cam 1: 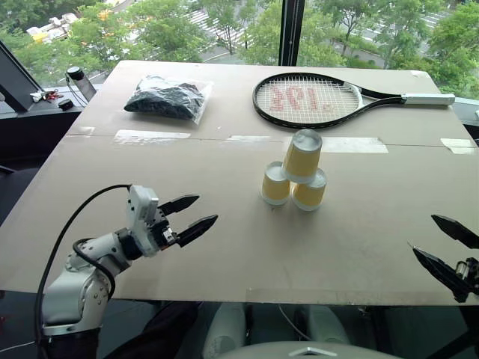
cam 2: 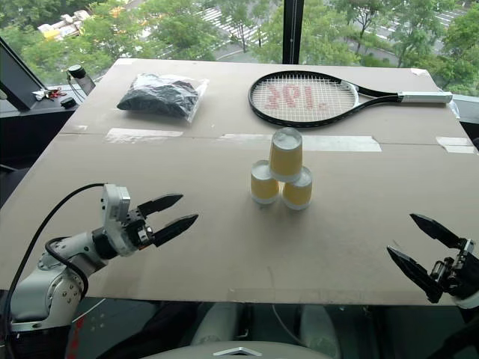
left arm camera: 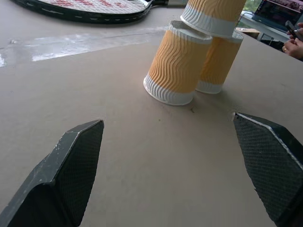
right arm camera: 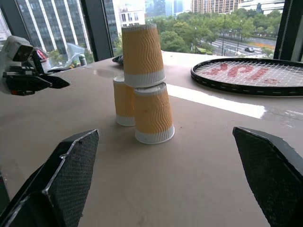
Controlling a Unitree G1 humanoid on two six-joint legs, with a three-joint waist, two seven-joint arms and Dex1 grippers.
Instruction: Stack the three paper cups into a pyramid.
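Left hand (cam 1: 188, 217) sits low over the near left part of the table (cam 1: 224, 247), its fingers spread apart and empty, pointing roughly level toward the middle. Ahead of it, in the centre of the table, the three paper cups (cam 1: 296, 179) stand upside down as the pyramid (cam 2: 282, 178): two touching side by side, the third resting on their bases. From my seat the build looks finished, so my worry is only disturbance. The top cup appears to sit a little off-centre, and I judge that a sweep of either arm across the middle, or a knock to the table, could tip it. Beyond the cups lies a tennis racket (cam 1: 314, 99), well apart. My right hand (cam 1: 447, 250) hangs at the near right edge, fingers likewise wide and holding nothing, aimed inward.
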